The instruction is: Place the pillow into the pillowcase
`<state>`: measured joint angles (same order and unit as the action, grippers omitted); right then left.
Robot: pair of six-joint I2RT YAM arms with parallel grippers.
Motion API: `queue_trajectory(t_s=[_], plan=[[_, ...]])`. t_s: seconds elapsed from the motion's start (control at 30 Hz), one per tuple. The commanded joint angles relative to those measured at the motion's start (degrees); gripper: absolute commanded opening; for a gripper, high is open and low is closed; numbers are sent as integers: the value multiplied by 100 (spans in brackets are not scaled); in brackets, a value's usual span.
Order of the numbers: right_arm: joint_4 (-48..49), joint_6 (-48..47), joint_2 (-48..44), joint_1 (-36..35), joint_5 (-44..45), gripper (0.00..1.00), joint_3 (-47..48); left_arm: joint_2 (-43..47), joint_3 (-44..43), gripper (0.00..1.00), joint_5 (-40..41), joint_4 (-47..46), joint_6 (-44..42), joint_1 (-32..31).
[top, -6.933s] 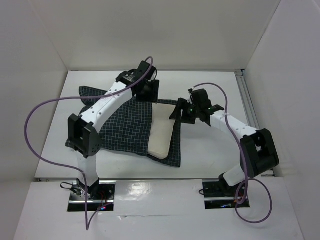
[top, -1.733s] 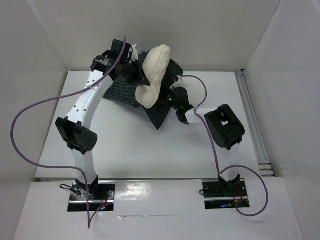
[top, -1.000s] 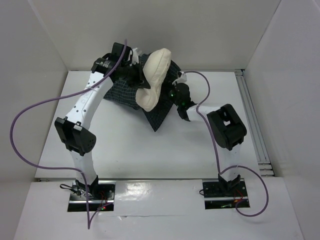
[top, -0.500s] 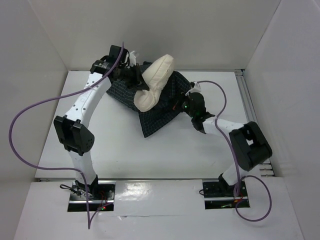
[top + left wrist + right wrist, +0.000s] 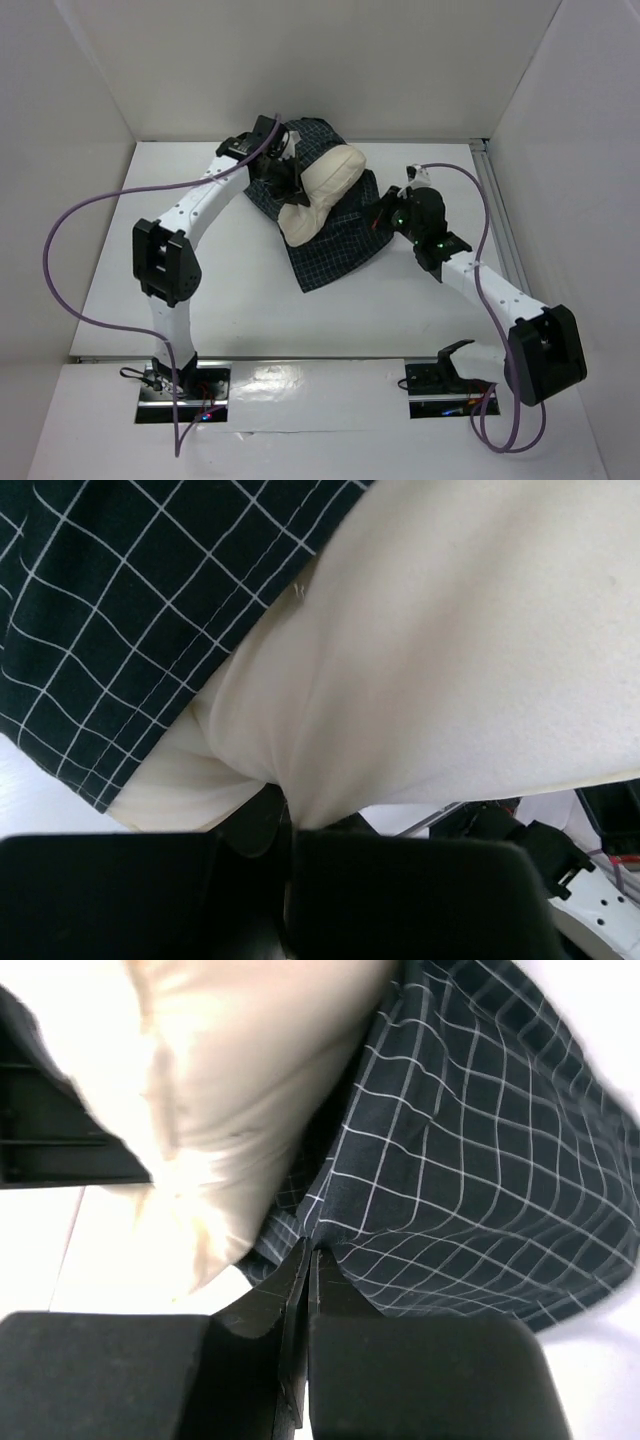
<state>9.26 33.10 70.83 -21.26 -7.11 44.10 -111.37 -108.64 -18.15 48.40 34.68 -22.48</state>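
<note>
- Pillow (image 5: 325, 188) sits mostly outside the pillowcase (image 5: 335, 252); left gripper (image 5: 287, 815) pinches its cloth, probably to steer it in.
- Right gripper (image 5: 305, 1257) clamps the pillowcase hem, apparently to hold the mouth taut.

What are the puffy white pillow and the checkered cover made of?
The pillow looks like matte cream cloth over soft stuffing: it bulges and creases into deep folds. The filling itself is hidden. The pillowcase looks like thin woven fabric, dark with a white grid and no shine: it drapes, wrinkles, and shows a stitched hem along its edge.
</note>
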Motion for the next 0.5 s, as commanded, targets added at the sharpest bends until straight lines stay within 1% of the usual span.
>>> queue_trajectory(t_s=[0.0, 0.07, 0.1, 0.17, 0.23, 0.27, 0.33, 0.37, 0.4, 0.47], plan=[[-179, 2, -587, 156, -185, 0, -68, -393, -341, 0, 699, -614, -153, -98], [-39, 108, -649, 226, -185, 0, -68, -639, -718, 0, 838, -272, -294, -282], [110, 161, -649, 297, -185, 0, -7, -823, -807, 0, 918, -113, -434, -353], [173, 161, -702, 428, -237, 0, 159, -825, -808, 0, 1111, 221, -488, -537], [69, 101, -649, 534, -500, 0, 353, -571, -388, 0, 1366, 301, -401, -591], [7, 100, -597, 535, -580, 0, 502, -422, -186, 0, 1367, 301, -322, -765], [6, 100, -596, 596, -720, 0, 503, -132, 218, 0, 1700, 301, -103, -994], [-72, 100, -596, 596, -826, 0, 556, 113, 595, 0, 1875, 301, -6, -1326], [-143, 100, -596, 596, -914, 0, 556, 220, 772, 0, 2199, 301, 117, -1494], [-257, 100, -596, 596, -1195, 0, 634, 501, 1300, 0, 2394, 389, 512, -1820]])
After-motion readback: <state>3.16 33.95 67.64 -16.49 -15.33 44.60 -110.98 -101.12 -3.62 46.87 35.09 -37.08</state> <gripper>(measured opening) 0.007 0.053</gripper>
